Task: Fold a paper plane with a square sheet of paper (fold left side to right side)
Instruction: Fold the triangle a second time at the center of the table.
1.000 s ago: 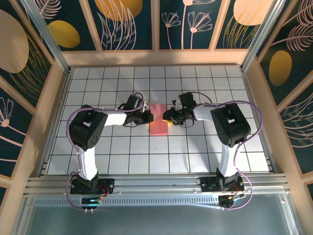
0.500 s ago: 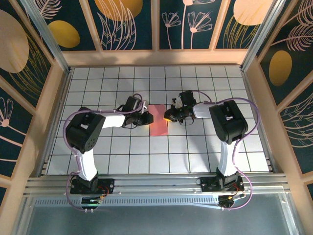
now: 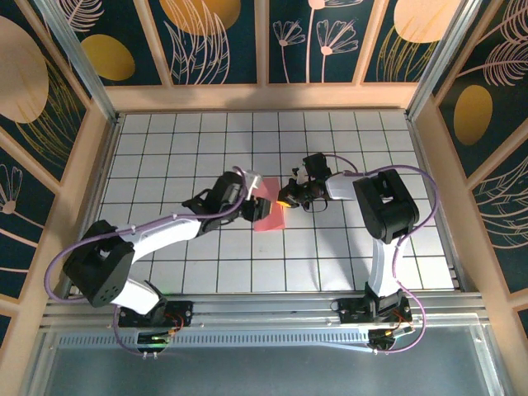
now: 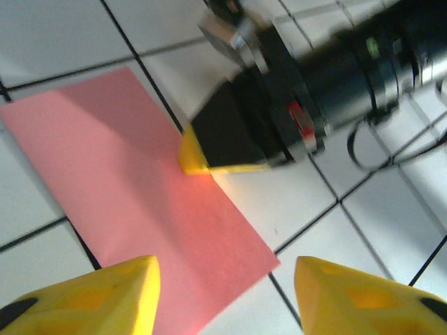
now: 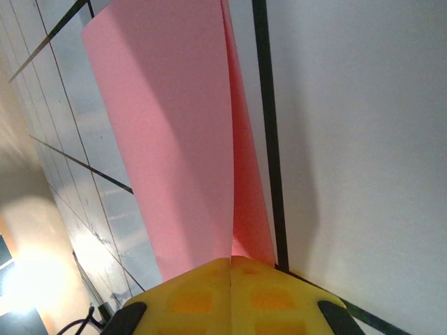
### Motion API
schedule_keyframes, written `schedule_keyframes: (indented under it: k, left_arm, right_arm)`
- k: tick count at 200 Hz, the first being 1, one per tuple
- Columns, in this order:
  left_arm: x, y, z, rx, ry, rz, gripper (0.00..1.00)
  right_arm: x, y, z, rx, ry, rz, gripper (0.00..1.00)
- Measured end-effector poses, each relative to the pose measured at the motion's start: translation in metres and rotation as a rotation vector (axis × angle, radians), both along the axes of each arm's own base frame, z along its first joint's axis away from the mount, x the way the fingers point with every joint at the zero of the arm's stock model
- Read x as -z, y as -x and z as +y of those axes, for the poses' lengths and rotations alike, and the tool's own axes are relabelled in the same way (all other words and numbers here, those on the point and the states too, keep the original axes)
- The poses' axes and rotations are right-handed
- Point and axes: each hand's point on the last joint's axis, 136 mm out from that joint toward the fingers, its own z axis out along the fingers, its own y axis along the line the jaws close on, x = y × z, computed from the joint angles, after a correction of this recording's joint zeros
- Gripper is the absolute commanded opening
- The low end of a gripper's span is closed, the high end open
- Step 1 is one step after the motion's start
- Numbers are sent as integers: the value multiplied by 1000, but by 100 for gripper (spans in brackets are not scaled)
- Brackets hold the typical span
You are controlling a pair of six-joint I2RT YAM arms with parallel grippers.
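Observation:
The square sheet of paper [image 3: 271, 216] is salmon pink and lies doubled over as a narrow rectangle on the white grid table [image 3: 330, 247]. No paper plane shape is to be seen. My right gripper [image 3: 285, 199] is shut on the sheet's right edge. In the right wrist view the yellow tips [image 5: 230, 276] pinch two layers of the paper [image 5: 174, 139]. My left gripper [image 4: 227, 296] hovers open over the paper [image 4: 126, 181], one finger above the sheet and the other above bare tile. In the top view it is at the sheet's left side [image 3: 250, 208].
The right gripper's black body and yellow tip [image 4: 193, 158] sit just beyond the left fingers. Wooden walls [image 3: 264, 97] with patterned panels enclose the grid table. Both arm bases stand on the rail at the near edge [image 3: 264, 312].
The left arm has risen and its gripper has opened over the paper's left part. The right gripper has shut on the right edge, and the sheet has skewed slightly.

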Motion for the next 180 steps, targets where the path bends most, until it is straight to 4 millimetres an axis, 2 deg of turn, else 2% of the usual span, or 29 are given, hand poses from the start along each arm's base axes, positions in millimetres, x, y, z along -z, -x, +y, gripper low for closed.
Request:
schedule_keyframes:
  k: [22,43,78,122,150,180]
  left_arm:
    - [20,25,-17,72,-130,-29,60]
    - [39,35,-32,114,-231,-49,64]
    - [60,29,-46,117,-353,-82,70]
    - [74,15,-53,82,-459,-129,70]
    - [78,13,-47,64,-501,-134,62]
    - [78,13,-47,63,-496,-132,39]
  right_arm:
    - [-1,1,-1,8,-2,8,0]
    - [-3,2,-1,10,-3,7,0]
    - [-3,2,-1,10,-3,7,0]
    - [-3,2,-1,12,1,5,0]
    - [-1,0,-3,19,11,0,0]
    - [0,0,-4,23,17,-2,0]
